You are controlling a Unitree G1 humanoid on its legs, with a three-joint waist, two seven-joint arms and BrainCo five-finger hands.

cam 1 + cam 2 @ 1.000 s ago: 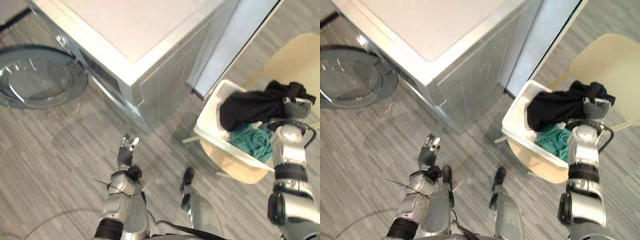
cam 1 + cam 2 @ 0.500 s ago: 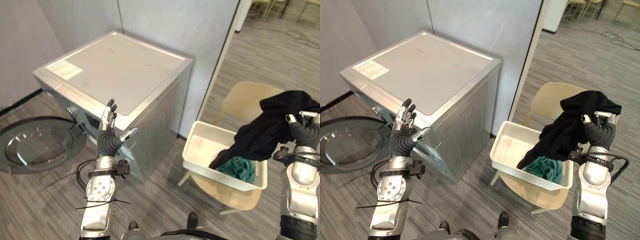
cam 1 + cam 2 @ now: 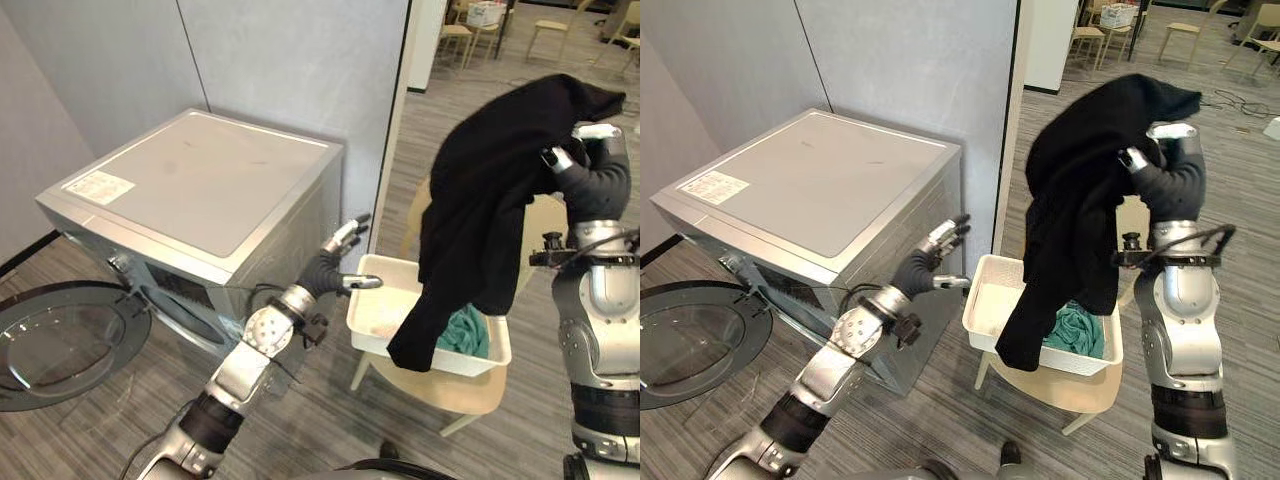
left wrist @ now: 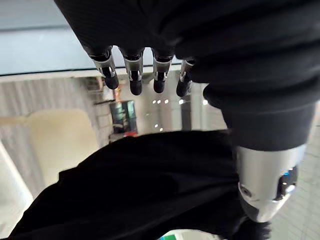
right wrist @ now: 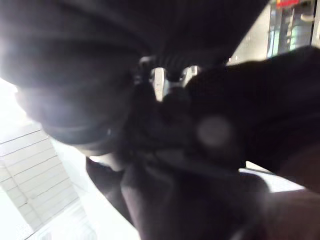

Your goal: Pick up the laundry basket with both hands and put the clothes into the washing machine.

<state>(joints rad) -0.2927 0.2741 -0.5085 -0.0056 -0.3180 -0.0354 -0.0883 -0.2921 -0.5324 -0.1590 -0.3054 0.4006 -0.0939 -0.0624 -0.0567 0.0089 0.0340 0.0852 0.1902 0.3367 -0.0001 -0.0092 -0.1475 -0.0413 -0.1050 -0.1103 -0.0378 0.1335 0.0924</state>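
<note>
My right hand (image 3: 585, 165) is raised high at the right and shut on a black garment (image 3: 490, 200), which hangs down to the white laundry basket (image 3: 375, 325). The basket sits on a beige chair (image 3: 440, 385) and holds a teal cloth (image 3: 462, 330). My left hand (image 3: 335, 265) is open, its straight fingers (image 4: 132, 75) reaching past the basket's far left corner without touching it. The silver washing machine (image 3: 200, 190) stands at the left, its round glass door (image 3: 60, 340) swung open. In the right wrist view the black garment (image 5: 210, 130) wraps the fingers.
A grey partition wall (image 3: 290, 70) rises behind the washing machine. Past it at the upper right an open room holds more chairs (image 3: 455, 35). Grey plank floor (image 3: 530, 400) lies around the beige chair.
My right hand has lifted the black garment higher, clear of the basket except for its hanging end. My left hand has swung right toward the basket's rim. The camera has tilted up.
</note>
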